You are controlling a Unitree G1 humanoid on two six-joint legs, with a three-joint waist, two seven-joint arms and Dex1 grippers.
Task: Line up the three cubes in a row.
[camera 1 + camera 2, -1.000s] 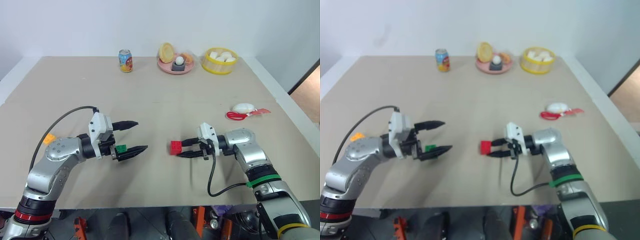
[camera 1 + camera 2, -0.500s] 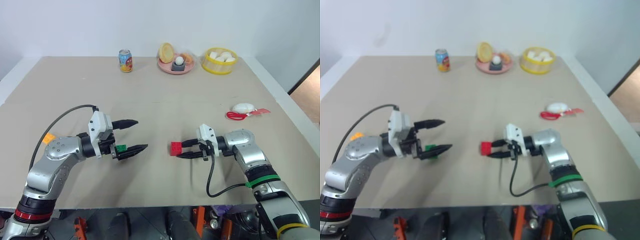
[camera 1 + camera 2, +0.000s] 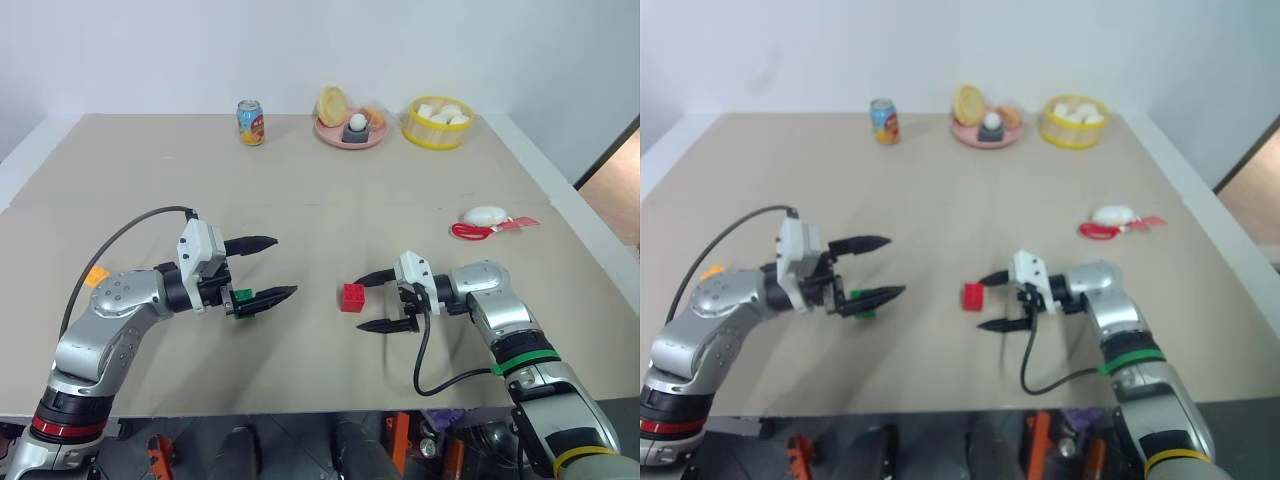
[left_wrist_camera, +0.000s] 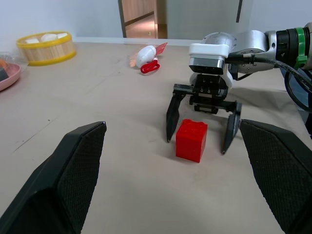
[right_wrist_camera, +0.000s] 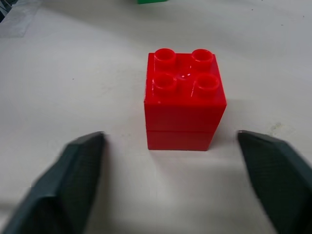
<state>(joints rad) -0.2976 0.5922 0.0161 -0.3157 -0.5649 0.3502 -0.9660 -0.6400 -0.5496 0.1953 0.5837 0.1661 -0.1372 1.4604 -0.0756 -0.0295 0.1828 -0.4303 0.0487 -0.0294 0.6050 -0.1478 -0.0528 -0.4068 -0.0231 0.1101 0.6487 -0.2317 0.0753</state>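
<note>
Looking down from the head view, the red cube (image 3: 352, 297) sits on the beige counter (image 3: 320, 190), just off the tips of the right gripper (image 3: 377, 301), whose fingers stand wide apart and touch nothing. The green cube (image 3: 242, 297) lies by the lower finger of the left gripper (image 3: 271, 268), its fingers also spread; whether they touch it I cannot tell. The orange-yellow cube (image 3: 97, 277) rests well apart near the left edge. From the left wrist, the red cube stands between the right gripper's open fingers. From the right wrist, it sits studs up, free on the counter.
</note>
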